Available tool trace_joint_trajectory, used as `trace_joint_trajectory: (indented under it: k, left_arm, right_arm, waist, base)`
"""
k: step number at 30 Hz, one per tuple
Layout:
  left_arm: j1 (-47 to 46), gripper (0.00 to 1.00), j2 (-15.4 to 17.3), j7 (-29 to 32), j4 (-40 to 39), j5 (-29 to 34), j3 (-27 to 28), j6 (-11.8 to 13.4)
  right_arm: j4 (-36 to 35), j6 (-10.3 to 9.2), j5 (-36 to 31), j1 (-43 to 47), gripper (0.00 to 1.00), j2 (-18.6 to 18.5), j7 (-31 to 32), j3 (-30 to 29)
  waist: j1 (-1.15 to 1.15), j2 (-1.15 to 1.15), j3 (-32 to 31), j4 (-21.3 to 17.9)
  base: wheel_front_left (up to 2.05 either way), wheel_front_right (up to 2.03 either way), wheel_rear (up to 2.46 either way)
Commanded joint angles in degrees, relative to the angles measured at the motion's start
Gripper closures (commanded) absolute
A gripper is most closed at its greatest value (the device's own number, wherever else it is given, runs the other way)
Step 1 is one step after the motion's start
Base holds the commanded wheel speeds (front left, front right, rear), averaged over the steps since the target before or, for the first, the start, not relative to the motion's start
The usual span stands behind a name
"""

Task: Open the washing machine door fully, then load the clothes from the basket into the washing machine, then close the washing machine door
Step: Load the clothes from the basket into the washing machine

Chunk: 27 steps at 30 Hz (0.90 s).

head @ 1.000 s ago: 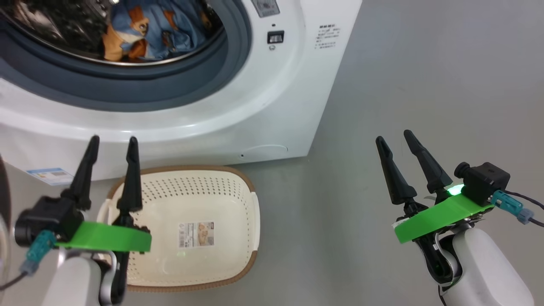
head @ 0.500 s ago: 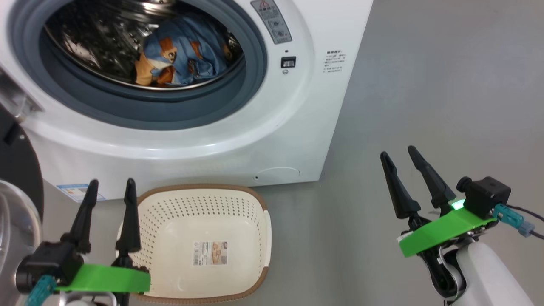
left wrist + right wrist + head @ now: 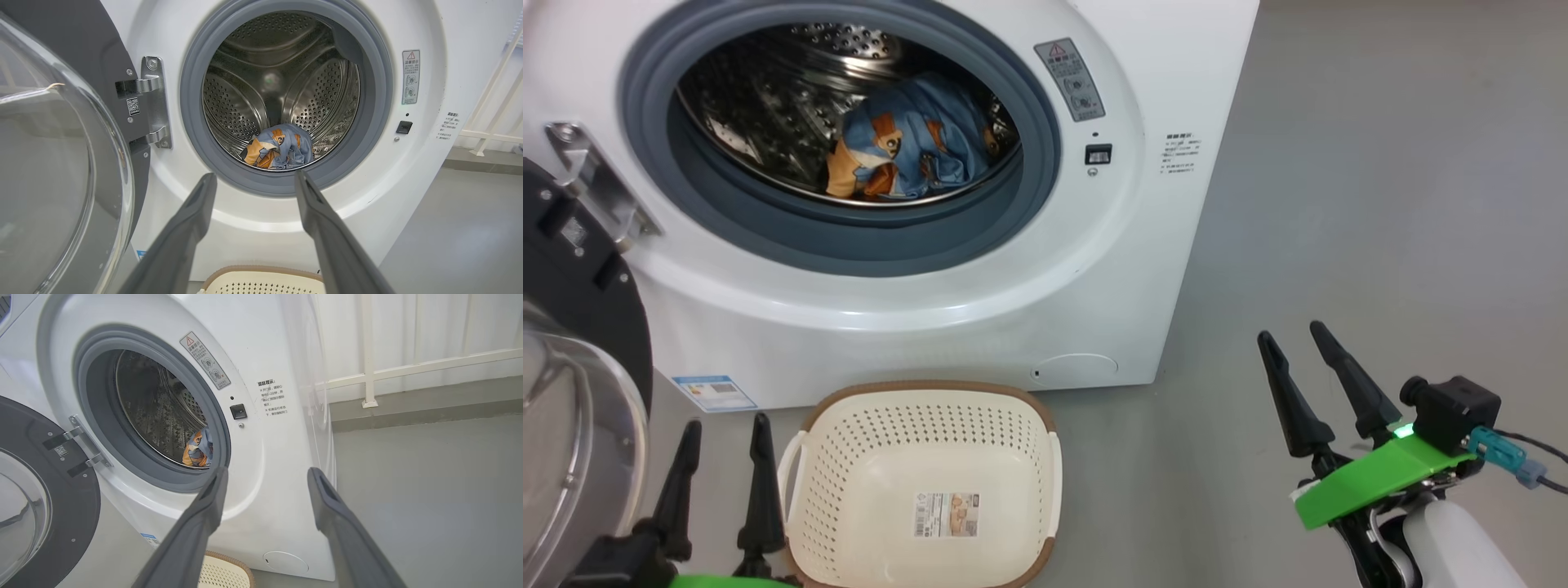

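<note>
Soft bear-print clothes (image 3: 907, 151) crumpled in the dimpled steel drum (image 3: 768, 122); perforated cream basket (image 3: 931, 385) below; left gripper (image 3: 726, 421) and right gripper (image 3: 1289, 330) splayed, empty.

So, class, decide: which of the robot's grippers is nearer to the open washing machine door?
Left. The left gripper sits just beside the washing machine door, close to its glass bowl at the head view's lower left. The right gripper is far across, beyond the basket.
</note>
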Motion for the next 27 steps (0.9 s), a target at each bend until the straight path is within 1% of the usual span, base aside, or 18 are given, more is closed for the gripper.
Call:
trace_joint_trajectory:
  k: [1,11,27]
  left_arm:
    - [0.09,0.00,0.47,-0.46,-1.69,0.63,2.26,-0.15]
    - [2.81,0.00,-0.99,-0.46,-1.35,0.98,3.48,-0.57]
    - [2.84,0.00,-1.98,-0.46,-0.61,1.30,4.23,-1.87]
  right_arm:
    - [-1.32,0.09,-0.36,0.70,0.00,-0.47,-0.68,0.90]
    - [-0.75,0.09,-1.07,2.79,0.00,-0.44,-0.68,1.17]
    - [-0.02,0.09,-1.83,2.98,0.00,-0.75,-0.68,1.64]
  waist:
    - [0.00,0.00,-0.87,0.36]
    - [0.00,0.00,-3.00,0.53]
    - [0.00,0.00,-3.41,0.50]
  base:
    - [0.00,0.00,0.00]
    - [0.00,0.00,0.00]
    - [0.00,0.00,0.00]
